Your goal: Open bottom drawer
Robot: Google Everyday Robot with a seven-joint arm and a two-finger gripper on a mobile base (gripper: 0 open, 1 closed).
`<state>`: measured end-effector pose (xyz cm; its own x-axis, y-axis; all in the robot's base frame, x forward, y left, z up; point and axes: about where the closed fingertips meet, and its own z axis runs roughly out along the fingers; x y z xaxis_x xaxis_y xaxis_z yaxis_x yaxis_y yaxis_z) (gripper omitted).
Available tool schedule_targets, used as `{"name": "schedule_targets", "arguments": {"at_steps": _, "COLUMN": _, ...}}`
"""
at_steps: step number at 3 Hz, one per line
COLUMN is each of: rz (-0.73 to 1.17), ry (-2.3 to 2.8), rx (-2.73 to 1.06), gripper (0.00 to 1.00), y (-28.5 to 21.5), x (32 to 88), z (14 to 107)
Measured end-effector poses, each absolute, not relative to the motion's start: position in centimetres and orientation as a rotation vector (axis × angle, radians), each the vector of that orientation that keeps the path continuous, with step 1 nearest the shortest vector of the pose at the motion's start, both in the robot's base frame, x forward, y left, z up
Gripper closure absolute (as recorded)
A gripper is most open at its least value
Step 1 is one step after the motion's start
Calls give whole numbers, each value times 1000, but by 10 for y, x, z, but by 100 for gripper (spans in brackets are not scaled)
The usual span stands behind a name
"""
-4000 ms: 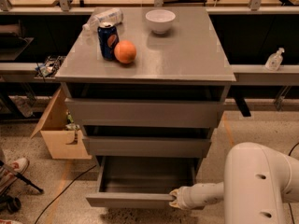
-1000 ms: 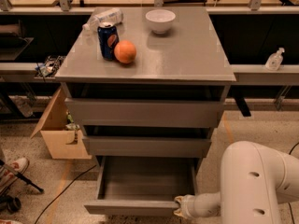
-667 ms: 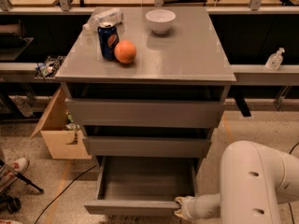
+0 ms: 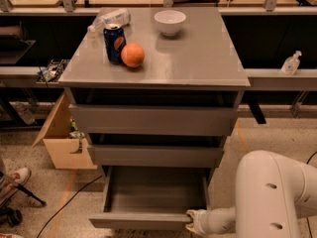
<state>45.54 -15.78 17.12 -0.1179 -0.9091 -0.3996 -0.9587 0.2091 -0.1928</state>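
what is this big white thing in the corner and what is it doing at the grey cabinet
The white shape is the arm of a mobile robot. One camera looks down at the cabinet from the front. The arm ends in a grasping tool, which sits at the right front corner of the bottom drawer; that drawer stands open. On the cabinet top are a blue soda can, an orange, a white bowl and a plastic bottle on its side. A cardboard box stands on the floor to the left.

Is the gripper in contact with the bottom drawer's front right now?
Touching. The camera view shows the gripper pressed against the right end of the bottom drawer, at its front panel, with no gap between them.
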Motion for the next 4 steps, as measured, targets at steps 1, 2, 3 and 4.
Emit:
{"name": "schedule_targets", "arguments": {"at_steps": 1, "rz": 154, "ry": 2051, "rx": -1723, "gripper": 36, "y": -160, "x": 457, "z": 178}}
{"name": "schedule_targets", "arguments": {"at_steps": 2, "rz": 111, "ry": 2057, "rx": -1692, "gripper": 14, "y": -179, "x": 458, "z": 198}}
{"name": "schedule_targets", "arguments": {"at_steps": 3, "rz": 22, "ry": 2082, "rx": -1652, "gripper": 0, "y": -213, "x": 461, "z": 232}}
{"name": "schedule_targets", "arguments": {"at_steps": 4, "rz": -120, "ry": 2065, "rx": -1576, "gripper": 0, "y": -261, "x": 469, "z": 295}}
